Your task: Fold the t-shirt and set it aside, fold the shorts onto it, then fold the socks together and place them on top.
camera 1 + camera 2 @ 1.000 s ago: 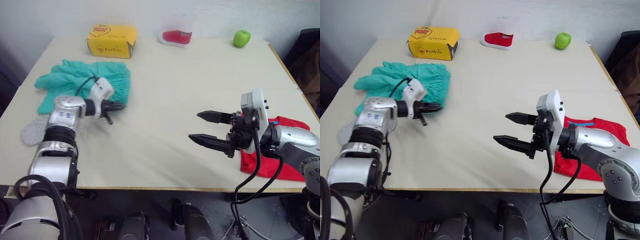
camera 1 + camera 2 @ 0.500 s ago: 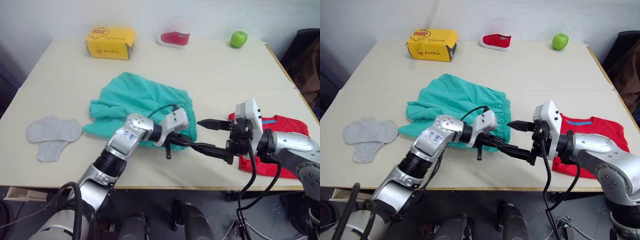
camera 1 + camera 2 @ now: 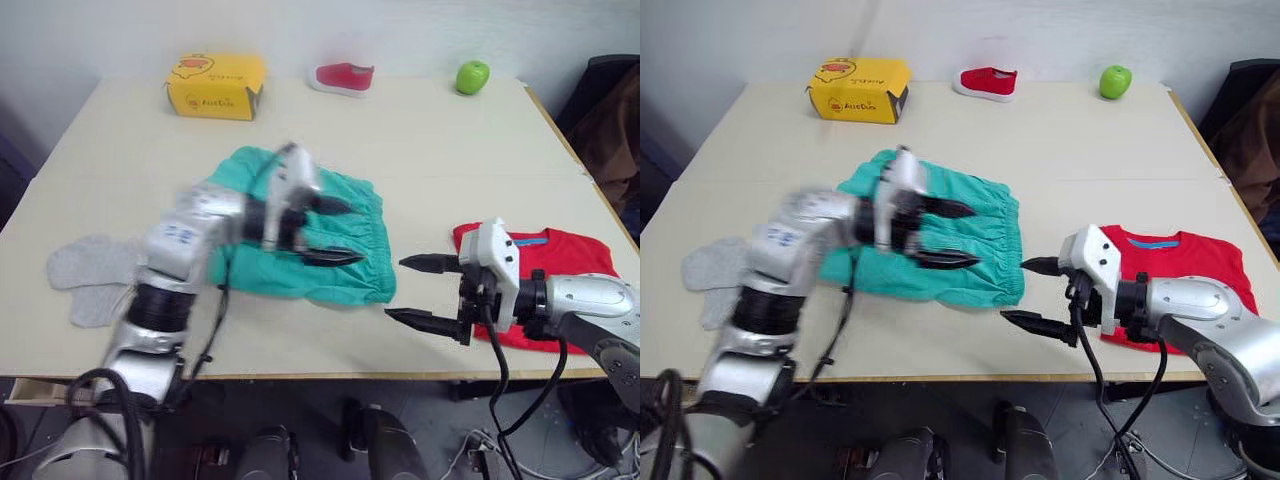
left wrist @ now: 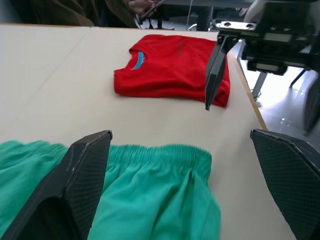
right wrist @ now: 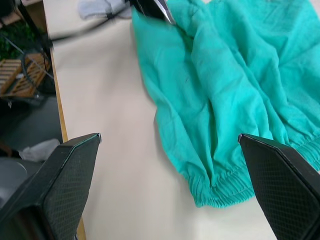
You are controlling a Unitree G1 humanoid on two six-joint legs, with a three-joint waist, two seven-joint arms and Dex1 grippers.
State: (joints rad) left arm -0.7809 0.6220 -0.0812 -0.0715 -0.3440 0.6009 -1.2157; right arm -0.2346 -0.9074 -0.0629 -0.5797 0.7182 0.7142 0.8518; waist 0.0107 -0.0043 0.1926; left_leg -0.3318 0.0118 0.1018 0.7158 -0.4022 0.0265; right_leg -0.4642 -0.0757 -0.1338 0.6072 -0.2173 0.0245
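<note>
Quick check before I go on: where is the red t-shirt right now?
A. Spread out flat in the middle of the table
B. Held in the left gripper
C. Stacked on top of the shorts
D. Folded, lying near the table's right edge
D: the t-shirt lies folded by the table's right edge, behind the open right gripper, clear of the shorts at mid-table.

Soft crumpled teal cloth shorts [image 3: 940, 250], matt red cloth t-shirt [image 3: 1185, 275], smooth matt beige table [image 3: 1060, 150]
</note>
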